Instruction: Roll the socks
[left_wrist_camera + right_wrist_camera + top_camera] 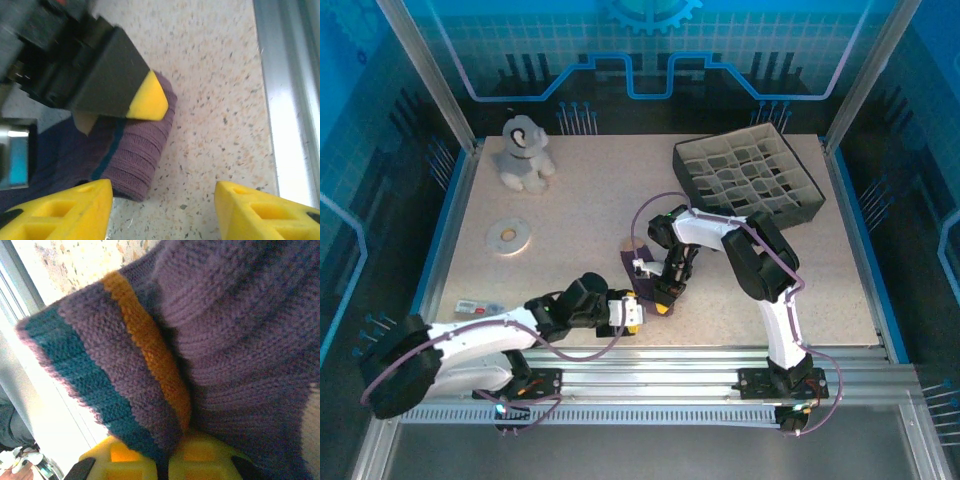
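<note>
Near the front edge of the speckled beige table, at 6 o'clock from its middle, the purple knit socks lie stretched out flat. My right gripper pinches the orange-and-teal banded cuff, its 2 yellow fingertips pressed together on the knit. My left gripper stands spread with nothing between, and the socks are at its 11 o'clock. I judge the rolling has not begun. Next the left must grip the cuff beside the right.
</note>
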You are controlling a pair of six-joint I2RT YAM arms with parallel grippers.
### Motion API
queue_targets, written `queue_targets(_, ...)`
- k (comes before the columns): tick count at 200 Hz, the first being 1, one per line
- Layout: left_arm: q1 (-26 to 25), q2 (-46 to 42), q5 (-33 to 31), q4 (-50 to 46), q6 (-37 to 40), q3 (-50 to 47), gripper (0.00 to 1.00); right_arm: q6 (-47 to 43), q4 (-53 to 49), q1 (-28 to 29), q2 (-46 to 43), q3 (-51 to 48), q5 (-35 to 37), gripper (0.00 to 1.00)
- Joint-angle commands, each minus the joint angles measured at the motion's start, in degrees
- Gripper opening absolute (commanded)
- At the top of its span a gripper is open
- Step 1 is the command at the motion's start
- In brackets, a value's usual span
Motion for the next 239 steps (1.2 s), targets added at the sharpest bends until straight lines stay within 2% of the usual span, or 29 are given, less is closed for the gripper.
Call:
queue_targets(1, 0.19, 4.85, -2.39, 7.56, 3.05, 1.95, 0.57, -0.27, 3.62, -1.09, 4.24, -1.82, 13.32, 0.00)
queue_targets(32, 1.39, 9.65, -0.81, 11.40, 3.91, 3.64, 0.59, -0.33, 3.86, -1.14, 3.58, -1.99, 13.06, 0.00)
queue_targets(76, 2.26, 14.97, 2.89, 11.39, 3.05, 7.09, 0.59, -0.35, 3.73, -1.38, 3.26, -1.82, 13.14, 0.00)
queue_targets(148, 2.18, 18.33, 1.66, 18.46, -4.29, 4.85, 0.58, -0.45, 5.29, -2.64, 1.36, -5.73, 13.85, 0.00)
queue_targets(217, 2.18, 18.97, 4.55, 17.33, -5.98, 3.82, 0.53, -0.67, 6.19, -3.03, 0.49, -6.40, 13.58, 0.00)
queue_targets(239, 2.17, 19.74, 5.48, 16.95, -6.05, 4.41, 0.47, -0.70, 6.22, -3.00, 0.46, -6.21, 13.49, 0.00)
